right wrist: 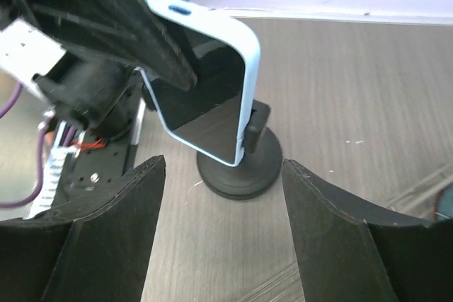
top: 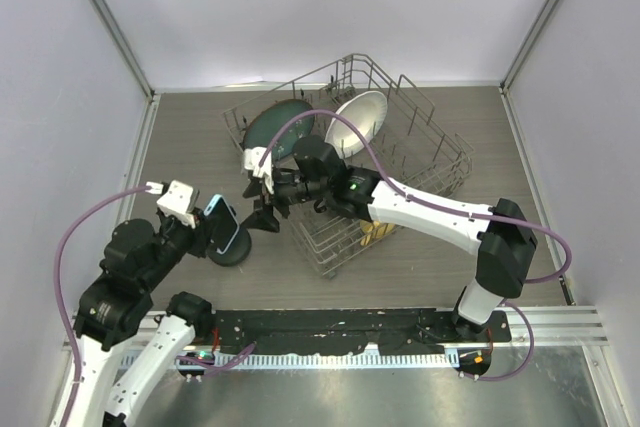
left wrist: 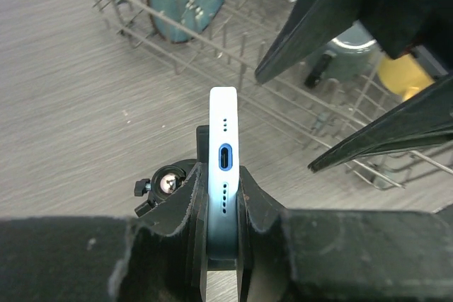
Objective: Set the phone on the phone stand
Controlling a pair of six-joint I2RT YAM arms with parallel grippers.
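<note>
— What's the phone [right wrist: 205, 107] like in your grip?
— Smooth light-blue case, plastic by the look, with a faint sheen. The screen is glossy black and shows reflections. The fingers [left wrist: 177, 210] of my left gripper [left wrist: 221, 189] are matt black, grainy and rough at the edges.
— And the phone stand [right wrist: 237, 175]?
— Matt black base, with one shiny metal ball [left wrist: 168, 182] on its arm. The table [top: 190, 137] looks like dull grey wood grain, and the dish rack [top: 425, 137] is thin greyish metal wire with little shine
</note>
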